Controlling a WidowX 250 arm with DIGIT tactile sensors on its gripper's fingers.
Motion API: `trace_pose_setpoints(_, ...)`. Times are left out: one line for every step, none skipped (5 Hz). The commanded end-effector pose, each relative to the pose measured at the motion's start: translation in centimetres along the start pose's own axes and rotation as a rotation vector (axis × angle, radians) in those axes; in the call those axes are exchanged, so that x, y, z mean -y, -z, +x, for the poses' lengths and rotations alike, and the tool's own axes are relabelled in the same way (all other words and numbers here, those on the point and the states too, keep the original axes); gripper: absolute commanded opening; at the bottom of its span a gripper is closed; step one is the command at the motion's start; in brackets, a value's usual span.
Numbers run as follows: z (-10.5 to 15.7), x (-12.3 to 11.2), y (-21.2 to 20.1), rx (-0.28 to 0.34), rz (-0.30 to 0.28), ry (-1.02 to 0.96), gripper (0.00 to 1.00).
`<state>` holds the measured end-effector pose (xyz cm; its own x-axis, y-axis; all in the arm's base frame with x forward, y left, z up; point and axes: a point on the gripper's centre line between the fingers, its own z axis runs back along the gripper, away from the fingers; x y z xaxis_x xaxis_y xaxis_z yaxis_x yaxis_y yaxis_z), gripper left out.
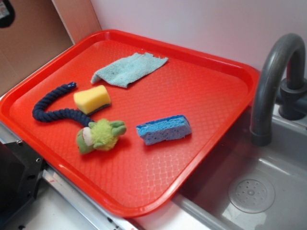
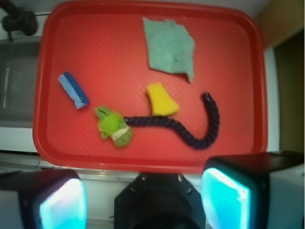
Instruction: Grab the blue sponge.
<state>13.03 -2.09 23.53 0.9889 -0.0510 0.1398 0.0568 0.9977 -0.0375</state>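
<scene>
hand [image 2: 143,200] open above tray [image 1: 201,143] edge; one blue sponge [image 1: 163,129], one yellow sponge [image 1: 92,99], one cloth [image 1: 127,68].

tray [image 1: 211,72]: glossy textured plastic | blue sponge [image 1: 163,129]: porous foam | cloth [image 1: 127,69]: woven | rope [image 1: 50,108]: braided

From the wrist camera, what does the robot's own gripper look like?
The gripper has two blocky black fingers, each with a glossy pad on its inner face that glows light cyan. Seen between them, but not part of the gripper, is the robot's dark black base with small screws along its top edge. No cables or markings are visible. Both fingers look blurred because they are very close to the lens.
</scene>
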Motion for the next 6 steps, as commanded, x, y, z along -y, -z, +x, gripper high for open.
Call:
trace_pose_setpoints(4.6, 4.3, 3.9, 0.099, 0.017, 0.333, 1.00)
trace_pose_setpoints(5.9, 6.7, 6.1, 0.100, -0.016, 0.427, 1.00)
trace_pose_setpoints(6.6, 8.0, 7.7, 0.079, 0.005, 0.434, 1.00)
trace_pose_setpoints(7.3, 8.7, 9.9, 0.049, 0.045, 0.418, 1.00)
trace_pose_setpoints(8.1, 9.6, 12.5, 0.005, 0.059, 0.412, 1.00)
trace_pose_setpoints(8.3, 10.3, 14.9, -0.046, 0.090, 0.430, 1.00)
